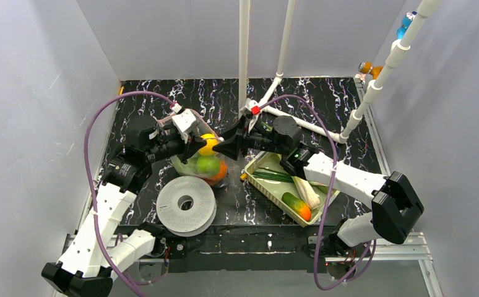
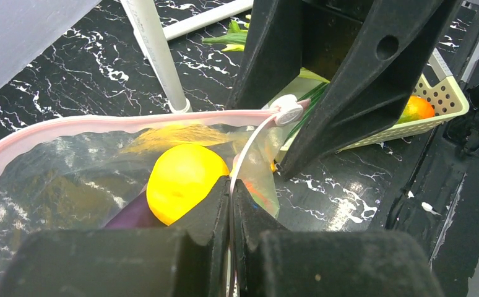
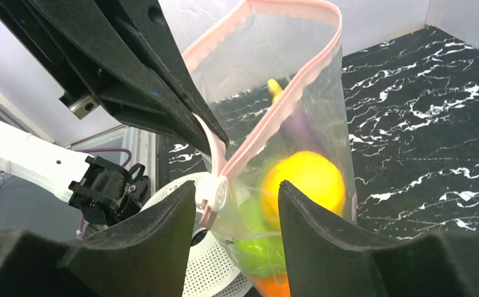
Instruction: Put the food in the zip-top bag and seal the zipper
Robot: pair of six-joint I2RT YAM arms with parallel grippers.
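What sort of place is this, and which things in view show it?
Most likely a robotics lab test booth, not a kitchen: plain grey walls box in a black marbled table, a white pipe frame stands on it, and the food in the zip-top bag is toy.

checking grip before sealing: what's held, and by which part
The left gripper pinches the bag by its pink zipper edge; right gripper is open around the white slider.

Black white-veined table (image 1: 163, 99) — clear bag (image 3: 255, 55), pink zipper (image 2: 101, 122) — yellow fruit (image 2: 184, 179)
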